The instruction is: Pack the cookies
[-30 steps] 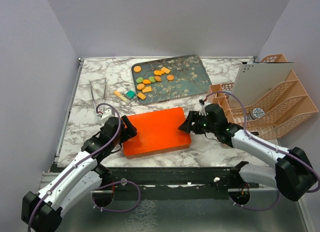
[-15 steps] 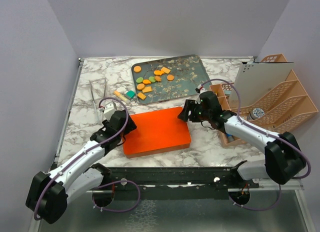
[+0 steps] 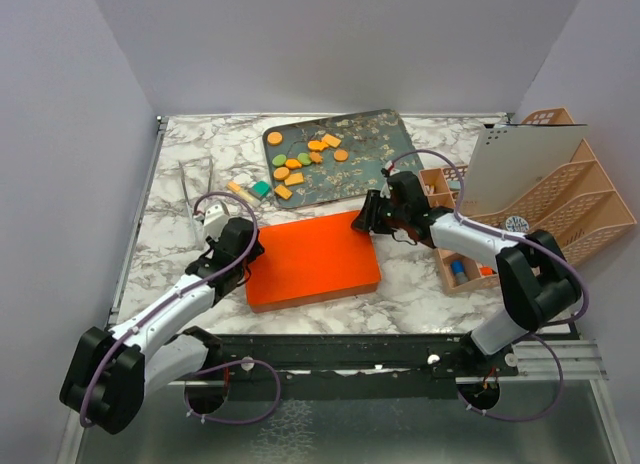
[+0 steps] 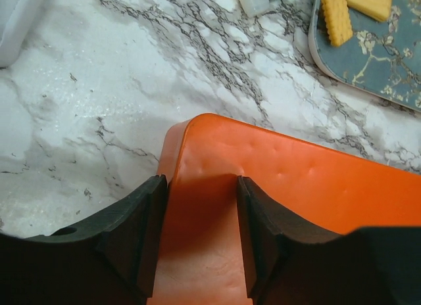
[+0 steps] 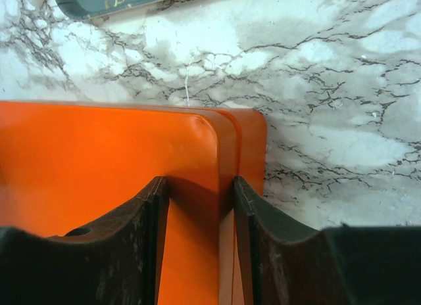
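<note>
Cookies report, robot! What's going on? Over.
Left gripper, right gripper closing at opposite corners of orange box. Cookies on tray, unpacked. Orange box closed.

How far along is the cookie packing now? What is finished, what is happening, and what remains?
Done: nothing is packed yet; the cookies all lie on the tray. In hand: the left gripper and the right gripper sit at opposite corners of the closed orange box, jaws closing on its edges. Left: open the box and move every cookie in.
</note>
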`<state>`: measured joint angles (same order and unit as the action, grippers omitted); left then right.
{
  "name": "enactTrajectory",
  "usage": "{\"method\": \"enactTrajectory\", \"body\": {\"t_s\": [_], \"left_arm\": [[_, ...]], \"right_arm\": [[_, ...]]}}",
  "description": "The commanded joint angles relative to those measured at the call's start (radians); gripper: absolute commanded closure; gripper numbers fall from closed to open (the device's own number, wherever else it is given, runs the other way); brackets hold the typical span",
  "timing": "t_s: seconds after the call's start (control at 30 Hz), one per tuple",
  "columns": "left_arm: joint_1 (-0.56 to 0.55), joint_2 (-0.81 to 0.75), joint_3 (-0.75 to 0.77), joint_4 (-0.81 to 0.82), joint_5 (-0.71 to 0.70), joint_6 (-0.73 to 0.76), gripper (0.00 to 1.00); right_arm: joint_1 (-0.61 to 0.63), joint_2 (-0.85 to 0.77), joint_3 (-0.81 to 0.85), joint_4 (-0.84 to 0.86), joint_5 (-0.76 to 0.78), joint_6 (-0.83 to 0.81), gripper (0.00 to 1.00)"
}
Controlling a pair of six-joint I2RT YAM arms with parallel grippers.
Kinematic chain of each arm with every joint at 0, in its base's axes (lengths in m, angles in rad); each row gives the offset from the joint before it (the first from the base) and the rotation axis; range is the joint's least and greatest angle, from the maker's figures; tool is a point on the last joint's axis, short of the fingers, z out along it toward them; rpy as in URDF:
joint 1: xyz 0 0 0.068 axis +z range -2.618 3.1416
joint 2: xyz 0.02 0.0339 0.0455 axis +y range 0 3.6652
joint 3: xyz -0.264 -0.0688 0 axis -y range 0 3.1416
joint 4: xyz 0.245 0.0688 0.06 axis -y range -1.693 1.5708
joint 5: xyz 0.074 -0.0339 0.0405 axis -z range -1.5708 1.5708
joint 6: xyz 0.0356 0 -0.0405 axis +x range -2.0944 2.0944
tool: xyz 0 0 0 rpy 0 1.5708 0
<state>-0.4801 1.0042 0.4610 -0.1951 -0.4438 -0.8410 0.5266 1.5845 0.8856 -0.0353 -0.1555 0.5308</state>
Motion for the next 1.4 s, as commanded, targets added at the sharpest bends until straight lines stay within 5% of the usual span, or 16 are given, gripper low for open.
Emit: {"method": "enactTrajectory", "body": {"t_s": [0.0,0.27,0.6,0.8,1.17,1.37], "left_arm": [[-0.002,0.06,-0.044,0.015,0.022,-0.002,0.53],[-0.004,0.169,-0.063,0.064,0.141,0.036,0.57],[-0.04,0.153,-0.039,0.081,0.227,0.087,0.55],[-0.04,0.139,-0.035,0.08,0.223,0.096,0.52],[-0.04,0.128,-0.026,0.077,0.217,0.103,0.51],[-0.04,0.133,-0.028,0.075,0.212,0.103,0.5]], "right_arm": [[0.005,0.092,-0.057,-0.103,0.058,-0.005,0.59],[0.006,0.12,-0.119,-0.187,0.082,-0.005,0.62],[0.03,-0.15,-0.235,-0.29,-0.104,0.009,0.59],[0.007,-0.254,-0.128,-0.34,-0.002,-0.017,0.51],[-0.048,-0.187,-0.036,-0.311,0.014,-0.054,0.51],[-0.085,-0.202,-0.032,-0.349,0.028,-0.08,0.4]]}}
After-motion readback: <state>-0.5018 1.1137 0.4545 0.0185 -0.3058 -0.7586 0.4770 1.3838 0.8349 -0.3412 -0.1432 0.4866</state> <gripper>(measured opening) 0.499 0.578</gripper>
